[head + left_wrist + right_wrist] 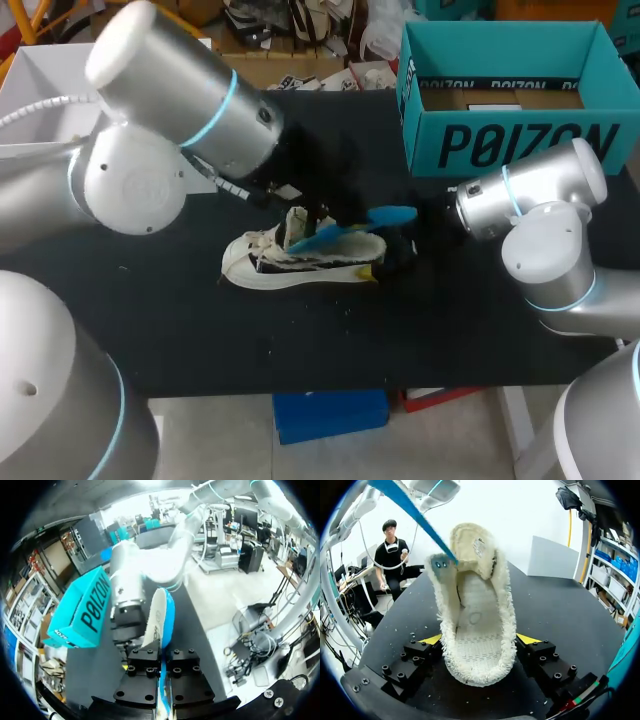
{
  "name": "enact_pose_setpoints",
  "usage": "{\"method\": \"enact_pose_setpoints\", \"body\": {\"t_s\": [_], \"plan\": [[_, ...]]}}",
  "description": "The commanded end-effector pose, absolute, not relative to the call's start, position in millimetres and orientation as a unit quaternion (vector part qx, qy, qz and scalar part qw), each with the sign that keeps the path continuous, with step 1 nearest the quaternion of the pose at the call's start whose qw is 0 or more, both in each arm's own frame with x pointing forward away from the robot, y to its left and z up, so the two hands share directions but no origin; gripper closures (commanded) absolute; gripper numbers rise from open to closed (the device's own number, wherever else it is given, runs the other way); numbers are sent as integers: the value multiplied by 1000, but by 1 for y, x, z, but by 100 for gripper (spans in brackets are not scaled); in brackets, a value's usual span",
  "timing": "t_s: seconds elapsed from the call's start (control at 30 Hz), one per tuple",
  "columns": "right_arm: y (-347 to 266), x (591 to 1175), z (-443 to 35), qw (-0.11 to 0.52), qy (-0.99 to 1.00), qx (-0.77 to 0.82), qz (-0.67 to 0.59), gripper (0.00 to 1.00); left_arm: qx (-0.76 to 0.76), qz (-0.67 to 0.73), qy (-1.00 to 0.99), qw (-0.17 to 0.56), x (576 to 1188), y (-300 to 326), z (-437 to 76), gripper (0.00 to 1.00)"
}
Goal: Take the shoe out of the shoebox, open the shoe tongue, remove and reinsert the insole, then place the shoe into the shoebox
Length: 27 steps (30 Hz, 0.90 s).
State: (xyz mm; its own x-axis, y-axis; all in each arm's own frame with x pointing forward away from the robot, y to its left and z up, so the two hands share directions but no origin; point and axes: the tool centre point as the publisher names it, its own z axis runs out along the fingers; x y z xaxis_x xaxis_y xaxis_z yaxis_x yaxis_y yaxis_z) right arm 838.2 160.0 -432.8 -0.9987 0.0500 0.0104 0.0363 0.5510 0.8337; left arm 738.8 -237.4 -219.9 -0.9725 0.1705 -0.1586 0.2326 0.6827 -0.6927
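The shoe (300, 262) lies on the worktop (150, 330), outside the shoebox (510, 100). Its long axis runs left to right, heel toward the right claw (479, 640), which clamps it from both sides. The blue insole (350, 228) slants up from the collar, pinched in the left claw (162, 680), whose arm reaches over from the left.

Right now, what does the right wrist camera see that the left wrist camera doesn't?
Only the right wrist view shows the inside of the shoe, gripped from both sides by that arm's yellow-tipped fingers. Only the left wrist view shows the whole teal shoebox, the right arm ahead, and the left fingers clamped on the insole. Both show the insole's blue side and the black table.
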Motion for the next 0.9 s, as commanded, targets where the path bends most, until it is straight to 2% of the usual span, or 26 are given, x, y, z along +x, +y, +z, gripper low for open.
{"method": "enact_pose_setpoints", "body": {"t_s": [0.03,0.2,0.8,0.9], "plan": [[161,839,-435,7,881,25,472,100,113,-523,844,-22,739,-211,-186,100],[161,839,-435,7,881,25,472,100,116,-616,773,-101,738,-205,-163,100],[161,839,-435,7,881,25,472,100,116,-616,773,-101,738,-205,-163,100],[161,839,-435,7,881,25,472,100,91,-621,765,-143,729,-206,-163,100]]}}
